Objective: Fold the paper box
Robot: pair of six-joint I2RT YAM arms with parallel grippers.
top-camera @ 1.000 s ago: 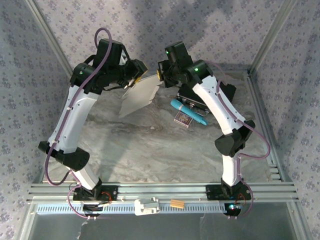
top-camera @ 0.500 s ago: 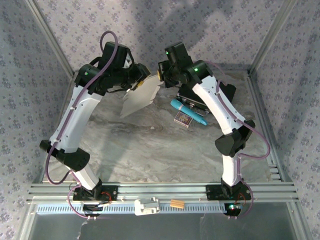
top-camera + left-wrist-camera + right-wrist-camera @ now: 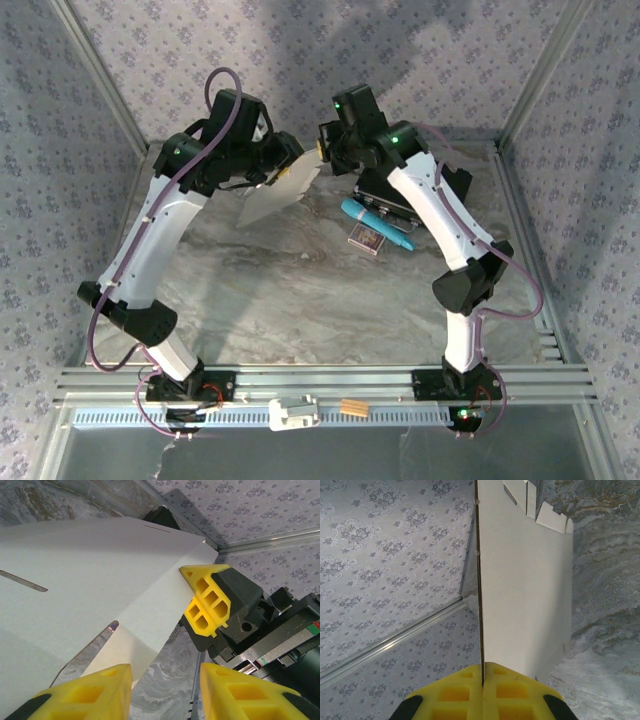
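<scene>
The right claw [image 3: 482,676] pinches the paper box [image 3: 525,580] by its edge (clamped tight); beside the box, the left claw [image 3: 165,691] gapes open.

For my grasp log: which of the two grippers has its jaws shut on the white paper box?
The right gripper: its jaws are pressed together on the edge of the paper box. The left gripper has its jaws apart, not clamping it.

Left fingers [image 3: 85,692] apart, right fingers [image 3: 455,692] clamped together, facing each other closely
</scene>
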